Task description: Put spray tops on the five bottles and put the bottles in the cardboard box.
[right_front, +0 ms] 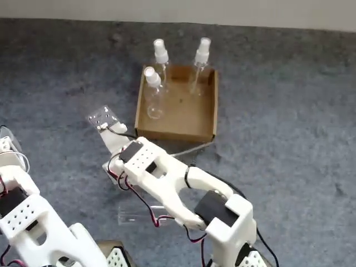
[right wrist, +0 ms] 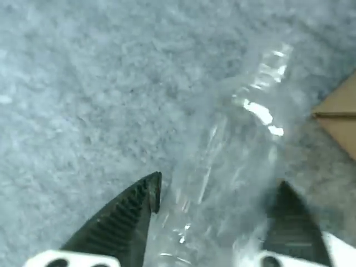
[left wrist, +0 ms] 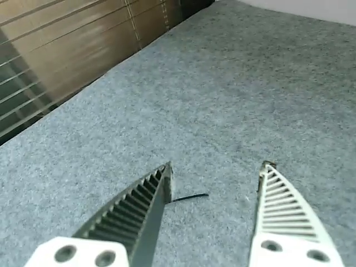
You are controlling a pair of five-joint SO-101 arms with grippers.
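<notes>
**High view.** Shallow brown cardboard box point(right_front: 210, 105) at centre far on the grey felt-covered table point(right_front: 289, 139). Inside it, three clear plastic bottles with white spray tops point(right_front: 161, 58), all upright: two by the far wall, one nearer along the left wall. Right arm stretched from the near edge toward the box's near left corner, right end effector point(right_front: 105, 127) just left of that corner. Beneath that arm, close to the near edge, a further clear plastic item point(right_front: 136, 214) lying flat, probably another bottle; spray top not discernible.

**Right wrist view.** Right end effector point(right wrist: 218, 183) spread wide, serrated fingers point(right wrist: 122, 222) on either side of a clear plastic bottle lying on its side point(right wrist: 239, 139) on the table, box corner just beside it. Contact between fingers and bottle not discernible; no firm grasp evident. No spray top on this bottle.

**Left wrist view.** Left end effector point(left wrist: 217, 167) partly open, holding nothing, above the grey table.

**Progress, as a judgement.** Three of five bottles capped and boxed, so roughly three-fifths done. Left to do: capping the lying bottle, placing it in the box, then the same for the fifth. Step in hand: most likely closing on the lying bottle for a lift.
</notes>
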